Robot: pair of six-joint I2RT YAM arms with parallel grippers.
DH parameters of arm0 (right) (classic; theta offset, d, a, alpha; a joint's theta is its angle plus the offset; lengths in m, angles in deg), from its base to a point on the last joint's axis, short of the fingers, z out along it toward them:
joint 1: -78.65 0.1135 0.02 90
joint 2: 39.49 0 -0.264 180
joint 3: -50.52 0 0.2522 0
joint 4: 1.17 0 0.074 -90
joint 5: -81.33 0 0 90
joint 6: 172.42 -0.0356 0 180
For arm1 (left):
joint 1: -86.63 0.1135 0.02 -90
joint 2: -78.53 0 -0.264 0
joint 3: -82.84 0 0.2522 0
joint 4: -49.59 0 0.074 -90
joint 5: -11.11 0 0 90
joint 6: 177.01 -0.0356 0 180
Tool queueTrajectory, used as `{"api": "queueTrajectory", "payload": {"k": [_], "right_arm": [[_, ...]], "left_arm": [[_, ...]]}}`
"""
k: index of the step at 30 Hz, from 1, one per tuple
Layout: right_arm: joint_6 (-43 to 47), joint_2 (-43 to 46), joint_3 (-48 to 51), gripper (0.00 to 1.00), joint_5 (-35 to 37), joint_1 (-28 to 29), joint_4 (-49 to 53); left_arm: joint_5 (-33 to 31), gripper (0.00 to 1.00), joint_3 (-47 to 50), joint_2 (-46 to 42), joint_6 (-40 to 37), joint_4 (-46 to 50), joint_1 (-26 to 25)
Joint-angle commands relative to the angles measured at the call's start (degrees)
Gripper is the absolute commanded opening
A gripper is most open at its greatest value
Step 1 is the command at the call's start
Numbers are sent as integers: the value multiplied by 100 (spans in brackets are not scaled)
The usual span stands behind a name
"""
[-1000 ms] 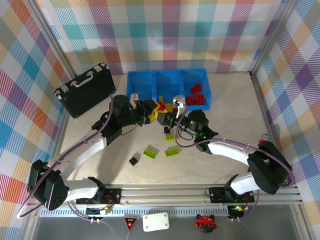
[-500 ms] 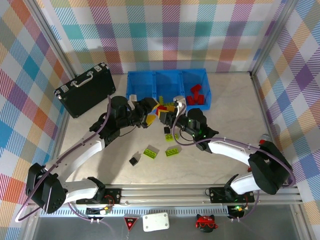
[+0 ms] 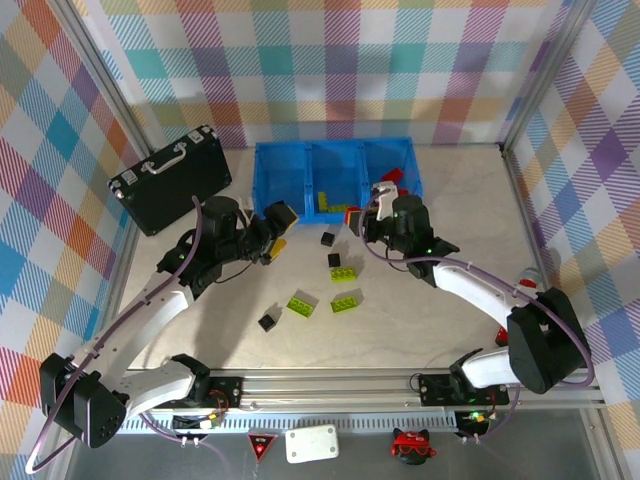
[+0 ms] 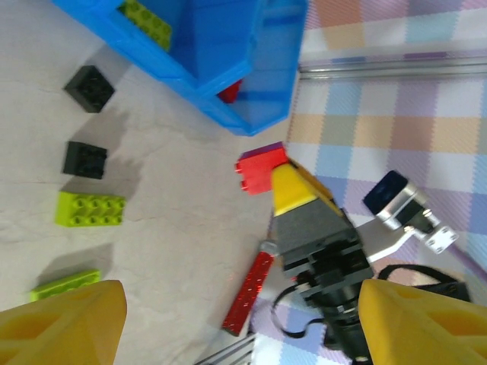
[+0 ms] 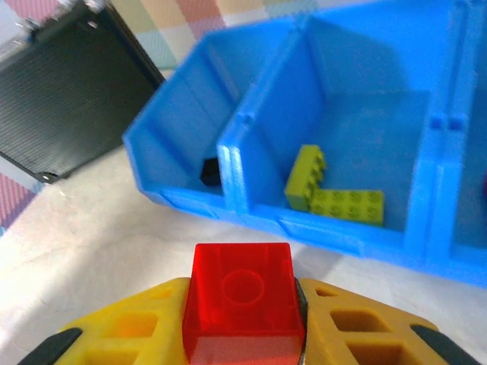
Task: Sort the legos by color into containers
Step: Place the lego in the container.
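Plaid walls box in a pale tabletop. Since a second ago the handover has finished. The left gripper (image 3: pixel 277 220) has spread its jaws, empty, and backed leftward. The right gripper (image 3: pixel 384 190) pinches the red brick (image 5: pixel 242 308) at the near wall of the blue tray (image 3: pixel 300 147) on the tabletop's far edge, close to its right compartment, probably the reds' bin. Lime bricks (image 3: pixel 343 273) and black cubes (image 3: pixel 327 238) wait mid-tabletop, well clear of that path. A black case (image 3: pixel 170 182) sits toward the far-left corner.
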Motion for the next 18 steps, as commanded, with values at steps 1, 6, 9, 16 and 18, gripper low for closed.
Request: {"api": "queueTrajectory", "payload": {"k": [1, 6, 9, 16, 18], "right_arm": [[114, -120, -536, 35, -79, -395, 895], [284, -724, -1272, 35, -359, -1087, 1678], [481, -1301, -1912, 34, -450, -1340, 2054], [447, -2803, -3457, 30, -701, -1739, 2453], [442, -3191, -3865, 30, -788, -1753, 2479]], "left_arm": [[-180, 80, -281, -122, -672, 812, 62], [-504, 80, -559, -193, -1373, 1692, 59], [-635, 80, -544, -336, -1553, 1951, 75], [-816, 80, -520, -567, -1829, 2431, 79], [-876, 80, -495, -609, -1880, 2528, 75]]}}
